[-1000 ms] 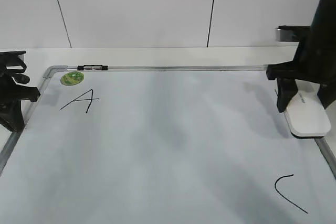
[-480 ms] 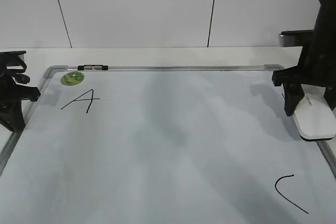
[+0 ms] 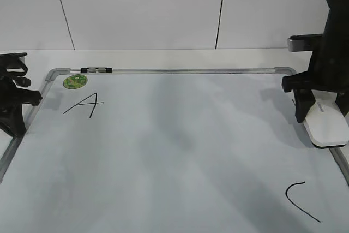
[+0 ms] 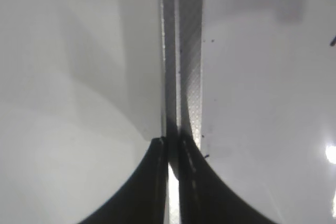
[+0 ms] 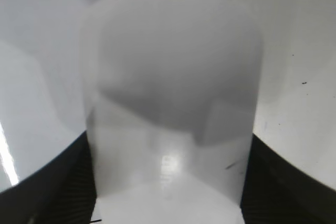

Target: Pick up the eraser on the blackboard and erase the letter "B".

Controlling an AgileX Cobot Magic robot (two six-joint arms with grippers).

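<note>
The white eraser (image 3: 327,129) lies flat at the right edge of the blackboard (image 3: 174,151). My right gripper (image 3: 323,114) is shut on it, one black finger on each side. In the right wrist view the eraser (image 5: 170,103) fills the space between the fingers (image 5: 168,182). The letter "B" is not visible; only a tiny black mark (image 3: 294,102) shows beside the right gripper's left finger. My left gripper (image 3: 15,121) rests at the board's left frame, shut and empty; in the left wrist view its jaws (image 4: 173,153) sit over the grey frame (image 4: 181,51).
A black "A" (image 3: 84,105) and a round green sticker (image 3: 74,81) are at the far left of the board. A black "C" curve (image 3: 300,200) is at the near right. A small black-and-clear clip (image 3: 95,70) sits on the top frame. A white wall stands behind.
My right gripper has slid the eraser to the right, toward the board's right frame, then nearly stopped. The left arm has not moved.
</note>
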